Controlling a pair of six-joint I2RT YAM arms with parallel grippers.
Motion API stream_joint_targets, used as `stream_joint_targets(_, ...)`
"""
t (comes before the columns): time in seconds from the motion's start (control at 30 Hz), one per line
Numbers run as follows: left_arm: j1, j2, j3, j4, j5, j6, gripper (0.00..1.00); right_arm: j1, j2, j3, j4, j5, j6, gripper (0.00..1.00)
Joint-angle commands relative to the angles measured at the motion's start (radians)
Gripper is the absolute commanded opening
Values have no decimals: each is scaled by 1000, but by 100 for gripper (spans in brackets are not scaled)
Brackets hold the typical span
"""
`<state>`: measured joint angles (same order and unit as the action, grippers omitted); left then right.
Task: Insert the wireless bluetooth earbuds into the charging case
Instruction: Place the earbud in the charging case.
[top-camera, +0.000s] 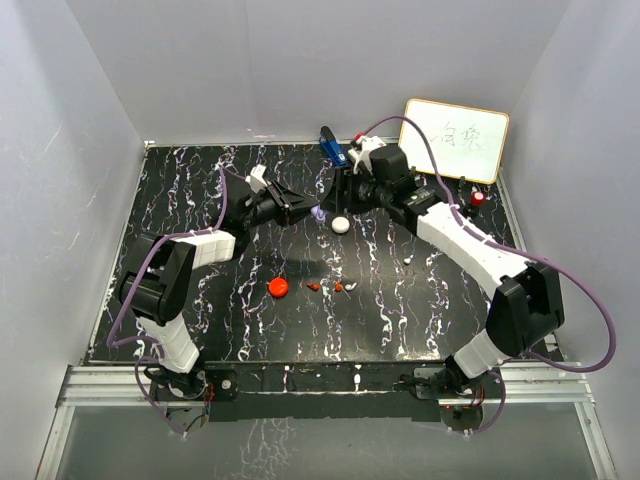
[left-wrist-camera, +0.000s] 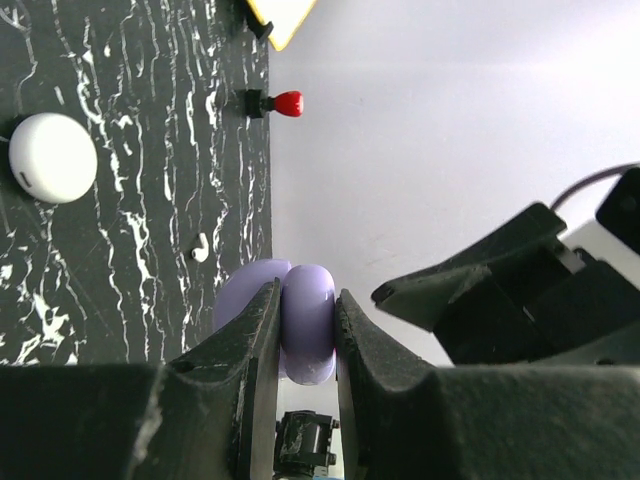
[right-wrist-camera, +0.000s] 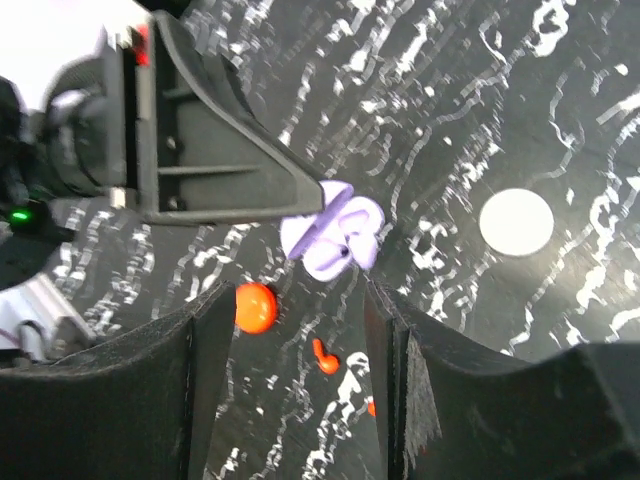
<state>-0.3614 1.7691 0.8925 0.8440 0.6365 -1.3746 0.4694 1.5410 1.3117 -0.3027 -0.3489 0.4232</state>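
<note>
A black tabletop veined with white sits boxed in by plain white walls, with a scribbled whiteboard propped at its far right corner. The left pincer pinches the opened purple charging case above the surface, and what looks like a purple earbud sits in it. The right pincer hovers close by, spread and empty. Red earbuds lie beside a red case. A white earbud lies apart from the white case.

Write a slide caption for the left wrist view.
Left claw clamps the purple case; a white case and a white earbud lie on the table beyond.
</note>
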Motion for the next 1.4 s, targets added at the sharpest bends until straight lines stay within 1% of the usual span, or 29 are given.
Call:
stream_joint_targets(0.0,5,-79,-16,-17,-5,5,0,59,-37,27,-129,280,-128,52)
stream_joint_targets(0.1,4,-79,-16,-14,-7,2,0,94,-37,33,-176,377,-140,53)
stream_joint_targets(0.2,4,-77,-15,-10,-5,-2,0,104,-48,12,-183,409,-148,54)
stream_joint_targets(0.5,4,-64,-8,-8,7,-5,0,119,-14,3,-184,421,-156,54)
stream_joint_targets(0.97,4,-48,8,4,18,-17,0,151,84,43,-184,421,-149,54)
stream_joint_targets(1.37,4,-39,4,19,30,-30,0,154,151,91,-176,433,-150,53)
